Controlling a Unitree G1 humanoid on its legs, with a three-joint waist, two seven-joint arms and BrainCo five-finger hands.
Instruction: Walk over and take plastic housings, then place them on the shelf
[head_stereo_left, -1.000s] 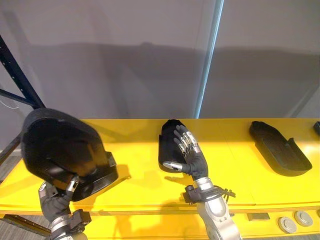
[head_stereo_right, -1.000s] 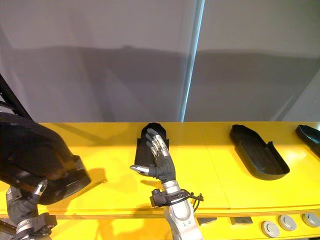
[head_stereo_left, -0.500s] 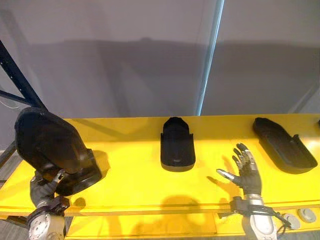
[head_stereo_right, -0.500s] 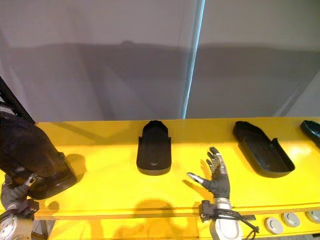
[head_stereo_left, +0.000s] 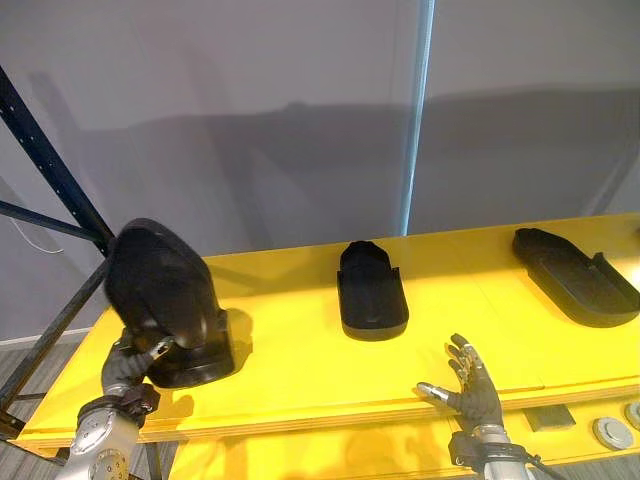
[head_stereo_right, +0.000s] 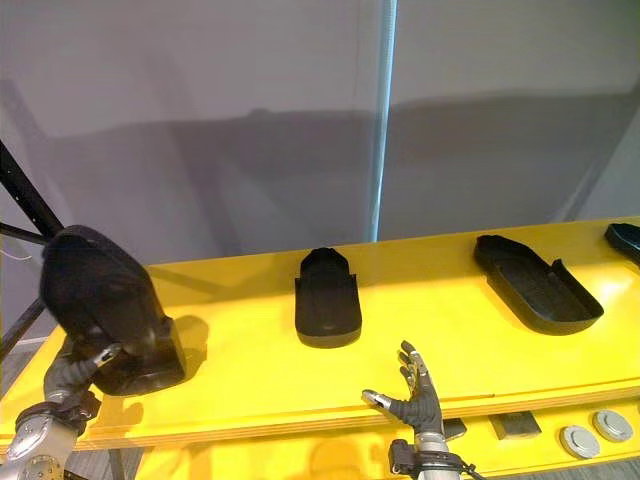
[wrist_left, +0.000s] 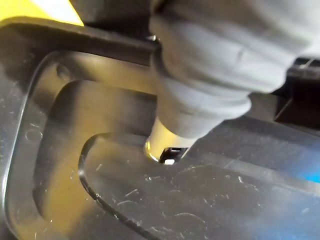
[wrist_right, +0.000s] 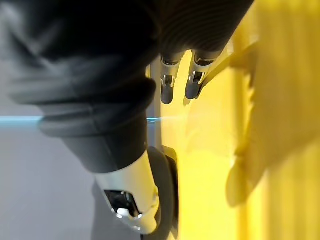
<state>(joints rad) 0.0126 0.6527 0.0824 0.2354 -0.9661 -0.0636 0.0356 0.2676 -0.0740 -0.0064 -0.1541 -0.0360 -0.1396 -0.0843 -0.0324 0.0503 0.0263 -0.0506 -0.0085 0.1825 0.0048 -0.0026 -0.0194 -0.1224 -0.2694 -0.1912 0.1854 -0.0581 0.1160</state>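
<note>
My left hand (head_stereo_left: 128, 366) is shut on the lower end of a large black plastic housing (head_stereo_left: 163, 302), holding it tilted up at the left end of the yellow shelf (head_stereo_left: 290, 375); whether its base touches the board I cannot tell. In the left wrist view my thumb (wrist_left: 200, 100) presses on the housing's scratched surface (wrist_left: 150, 200). My right hand (head_stereo_left: 470, 388) hovers open over the shelf's front edge, holding nothing. A second black housing (head_stereo_left: 371, 291) lies flat mid-shelf, beyond the right hand. A third housing (head_stereo_left: 575, 288) lies to the right.
A dark blue rack upright (head_stereo_left: 50, 170) slants up at the left. A grey wall with a pale vertical strip (head_stereo_left: 415, 110) closes the back. The tip of another black housing (head_stereo_right: 625, 236) shows at the far right. Round silver discs (head_stereo_right: 578, 438) lie below the shelf's front right.
The camera has shifted. My right hand left the middle housing and drew back to the front edge. My left hand brought the big housing inward over the shelf's left end.
</note>
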